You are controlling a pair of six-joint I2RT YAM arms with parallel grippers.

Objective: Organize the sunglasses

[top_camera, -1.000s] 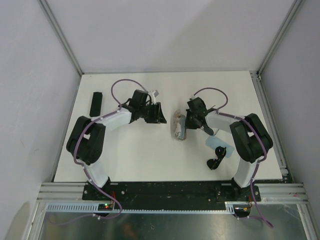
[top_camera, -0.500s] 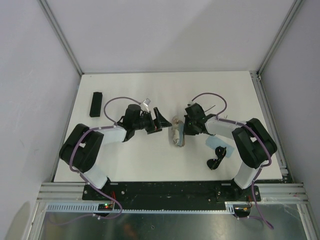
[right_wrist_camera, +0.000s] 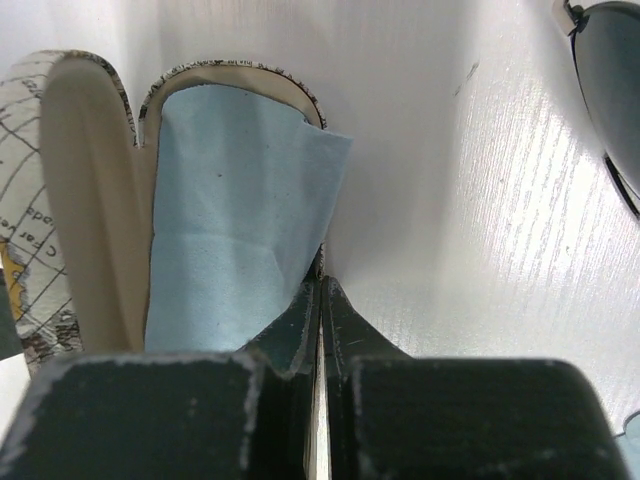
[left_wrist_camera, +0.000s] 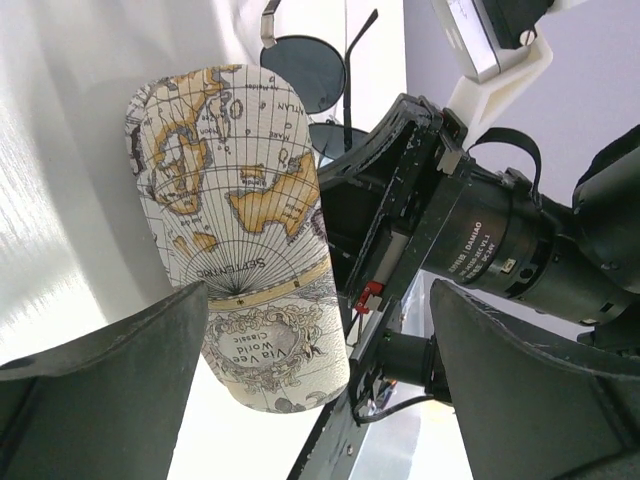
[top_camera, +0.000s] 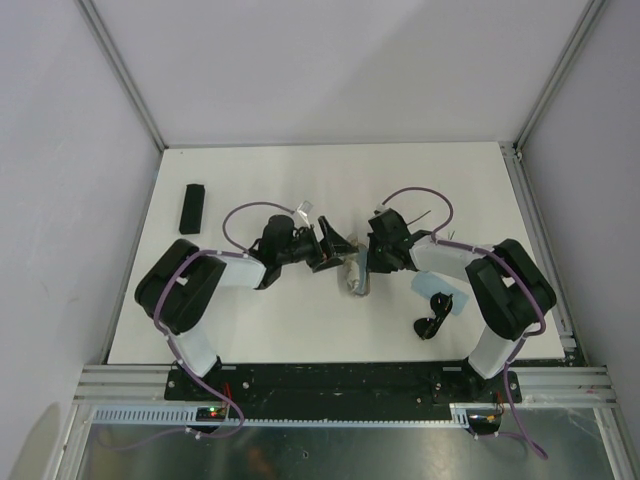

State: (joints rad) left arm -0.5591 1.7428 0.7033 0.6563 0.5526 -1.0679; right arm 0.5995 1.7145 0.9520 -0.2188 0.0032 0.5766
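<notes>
Well, the left gripper [left_wrist_camera: 318, 295] hangs w/ fingers wide apart, the beige map-printed oval case [left_wrist_camera: 235, 220] btwn them. The right gripper [right_wrist_camera: 320, 292] is pinched together on the rim of that opened case, w/ the light-blue cloth [right_wrist_camera: 225, 220] inside. The thin wire-framed sunglasses [left_wrist_camera: 305, 68] w/ round dark lenses sit just beyond the case. They lie near the right arm, beside another blue cloth [top_camera: 440, 288].
</notes>
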